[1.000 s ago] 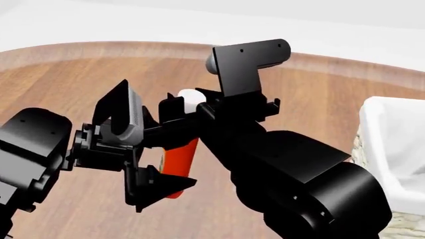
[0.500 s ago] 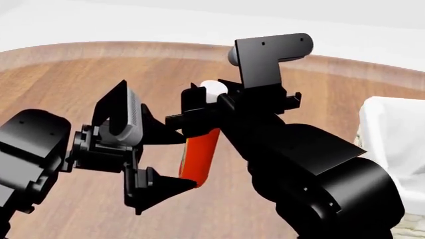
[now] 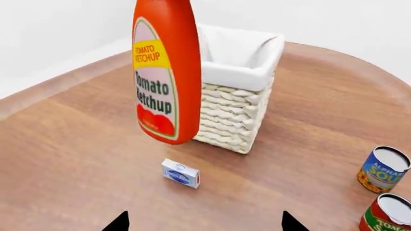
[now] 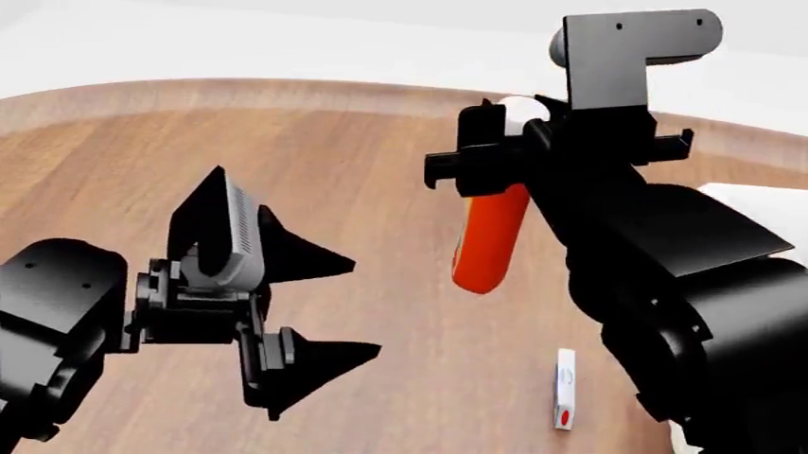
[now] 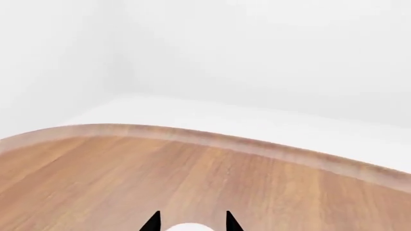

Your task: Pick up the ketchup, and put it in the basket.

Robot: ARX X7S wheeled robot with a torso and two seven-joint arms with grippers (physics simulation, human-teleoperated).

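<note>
The ketchup point(image 4: 493, 241), an orange-red bottle with a white cap, hangs in the air above the wooden table. My right gripper point(image 4: 505, 142) is shut on it near the cap. In the right wrist view the white cap point(image 5: 191, 227) sits between that gripper's point(image 5: 191, 224) two fingertips. In the left wrist view the ketchup point(image 3: 165, 72) hangs in front of the basket point(image 3: 237, 96), a cream wicker basket with a white liner. The basket's liner point(image 4: 764, 203) shows at the head view's right edge, behind my right arm. My left gripper point(image 4: 360, 305) is open and empty, left of and below the bottle; it also shows in the left wrist view point(image 3: 205, 224).
A small white-red flat box point(image 4: 565, 388) lies on the table below the bottle, and it also shows in the left wrist view point(image 3: 180, 173). A blue-yellow soup can point(image 3: 384, 169) and a red-green can point(image 3: 388, 214) stand beside the basket. The table's curved far edge point(image 5: 257, 147) meets a white wall.
My right gripper has carried the ketchup up and to the right, away from my left gripper. The left gripper stays open and has dropped slightly. The small box has come into view.
</note>
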